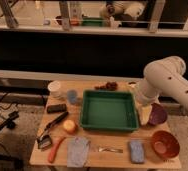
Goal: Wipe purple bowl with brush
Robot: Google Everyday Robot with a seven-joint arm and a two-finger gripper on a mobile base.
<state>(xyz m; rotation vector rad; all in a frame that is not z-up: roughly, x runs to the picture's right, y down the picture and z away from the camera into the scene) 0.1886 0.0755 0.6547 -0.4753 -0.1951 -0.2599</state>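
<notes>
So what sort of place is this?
Likely a robot test lab, not a home: a wooden table laid out with a green tray, the purple bowl and the brush, railing behind. The gripper hangs beside the purple bowl, jaws open.

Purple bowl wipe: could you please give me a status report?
Gripper open, high at purple bowl's left edge. Brush not picked up, lying at table's left. Green tray sits between gripper and brush.

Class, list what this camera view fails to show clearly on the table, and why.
Camera view:
1. Purple bowl: left side hidden behind the gripper, which hangs at the green tray's right rim.
2. Brush: head's bristles too blurred.
3. Dark items behind the tray: too small to identify.
</notes>
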